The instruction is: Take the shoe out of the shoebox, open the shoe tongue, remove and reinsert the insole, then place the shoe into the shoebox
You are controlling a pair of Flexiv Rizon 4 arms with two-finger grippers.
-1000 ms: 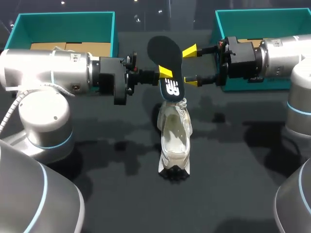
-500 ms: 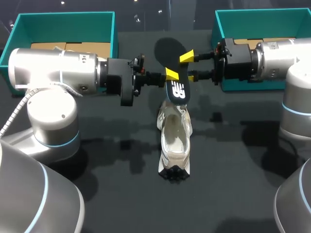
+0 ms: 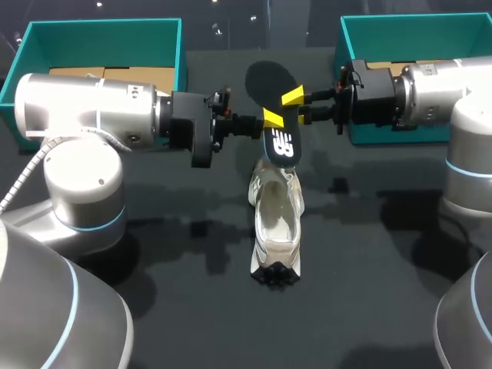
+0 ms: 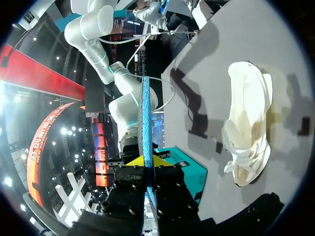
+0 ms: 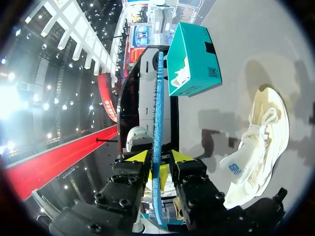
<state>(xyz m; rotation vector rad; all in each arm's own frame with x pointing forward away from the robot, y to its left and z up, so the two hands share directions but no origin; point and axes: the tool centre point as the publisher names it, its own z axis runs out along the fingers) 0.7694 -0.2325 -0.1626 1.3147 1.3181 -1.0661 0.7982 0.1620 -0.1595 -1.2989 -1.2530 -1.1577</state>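
A black insole (image 3: 269, 81) hangs upright above the white shoe (image 3: 277, 219), which lies on the dark table with its opening facing up. My left gripper (image 3: 265, 119) is shut on the insole's left edge; in the left wrist view the insole (image 4: 144, 113) stands edge-on, pinched between its yellow tips (image 4: 146, 162), with the shoe (image 4: 248, 123) off to one side. My right gripper (image 3: 296, 106) comes in from the other side. In the right wrist view its fingers (image 5: 160, 157) flank the edge-on insole (image 5: 157, 98) closely, with a thin gap still showing on one side, beside the shoe (image 5: 261, 142).
Two teal shoeboxes stand at the back of the table, one at the left (image 3: 100, 31) behind my left arm and one at the right (image 3: 415, 27) behind my right arm. The right wrist view shows the left box (image 5: 192, 59) ahead.
My left gripper carried the insole a little to the right, then held still. The right gripper's fingers narrowed from wide open to close around the insole's edge.
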